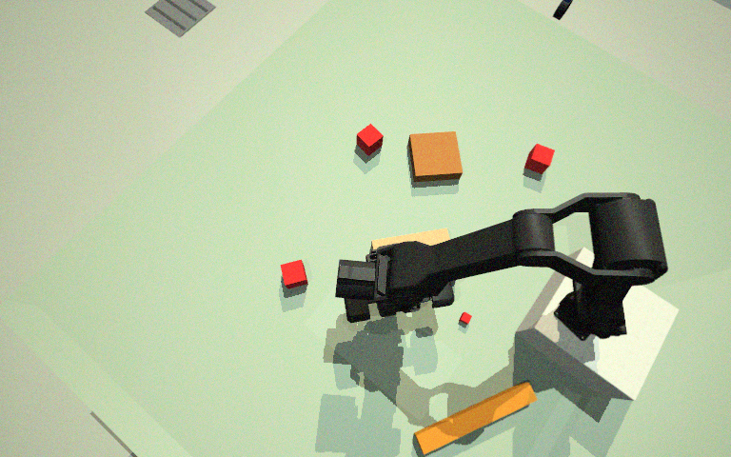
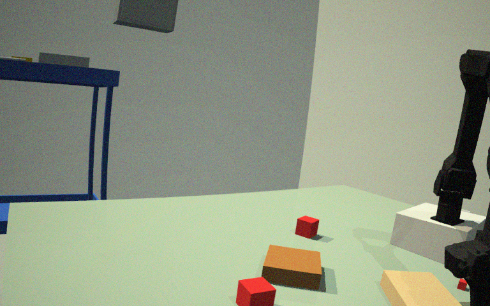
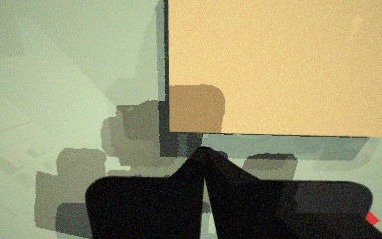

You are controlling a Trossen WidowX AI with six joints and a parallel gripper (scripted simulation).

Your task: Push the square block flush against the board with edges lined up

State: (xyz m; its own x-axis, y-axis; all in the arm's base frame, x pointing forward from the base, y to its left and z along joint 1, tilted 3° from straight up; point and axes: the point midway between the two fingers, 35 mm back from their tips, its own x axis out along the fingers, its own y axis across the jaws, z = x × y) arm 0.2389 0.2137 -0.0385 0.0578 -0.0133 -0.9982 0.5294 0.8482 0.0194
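Wrist view: gripper [image 3: 204,151] (jaws pressed together, empty) just beside tan block [image 3: 279,65].

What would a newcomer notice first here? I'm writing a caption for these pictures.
The black arm reaches from its white pedestal across the green table, its shut gripper at the corner of a pale tan slab. Around it lie red cubes, an orange block and an orange board.
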